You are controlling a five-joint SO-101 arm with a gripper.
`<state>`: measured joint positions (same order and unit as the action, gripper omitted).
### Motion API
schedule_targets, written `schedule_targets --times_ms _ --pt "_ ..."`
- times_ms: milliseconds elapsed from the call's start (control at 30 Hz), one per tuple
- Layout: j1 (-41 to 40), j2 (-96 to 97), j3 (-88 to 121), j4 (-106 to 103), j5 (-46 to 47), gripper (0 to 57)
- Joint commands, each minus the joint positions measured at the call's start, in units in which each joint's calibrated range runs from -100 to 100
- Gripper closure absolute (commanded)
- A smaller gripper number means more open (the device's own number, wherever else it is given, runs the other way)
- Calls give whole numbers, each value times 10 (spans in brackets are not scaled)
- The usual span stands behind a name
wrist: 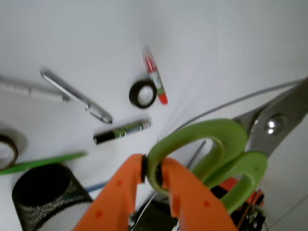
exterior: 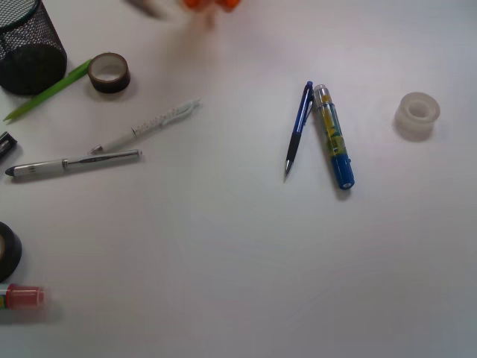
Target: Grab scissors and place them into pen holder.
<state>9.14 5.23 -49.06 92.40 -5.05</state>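
Scissors (wrist: 226, 154) with light-green loop handles hang in the orange tool (wrist: 153, 175), whose two fingers (wrist: 185, 192) are pressed onto one green loop from either side; the silver blades run up and to the right out of the wrist view. From the front, only a blurred orange patch of the tool (exterior: 211, 4) shows at the top edge, and the scissors' blades are a grey blur to the left of it.

The pen holder (exterior: 28, 46), a black wire-mesh cup, stands in the top left corner of the white counter (exterior: 238, 261); in the wrist view its open mouth (wrist: 48, 192) lies low on the left, below and left of the tool.

A green pen (exterior: 46, 92) lies slanted just beside the cup, and a brown tape roll (exterior: 109, 72) sits next to the pen's upper end. Below these are a white pen (exterior: 145, 125) and a silver pen (exterior: 73, 162). A black tape roll (exterior: 7, 250) is cut off by the left edge, with a red-capped marker (exterior: 22, 296) under it.

Near the middle, a blue pen (exterior: 298, 128) and a thick blue-and-yellow marker (exterior: 333, 138) lie close together, touching near their upper ends. A clear tape roll (exterior: 417, 114) sits well apart on the right.
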Motion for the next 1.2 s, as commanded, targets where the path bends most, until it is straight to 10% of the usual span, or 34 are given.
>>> schedule_targets --times_ms 0,467,1167 --pt "110 -42 -1 12 17 572" --pt "269 -258 709 -339 10 572" --pt "289 -331 664 -333 -29 572"
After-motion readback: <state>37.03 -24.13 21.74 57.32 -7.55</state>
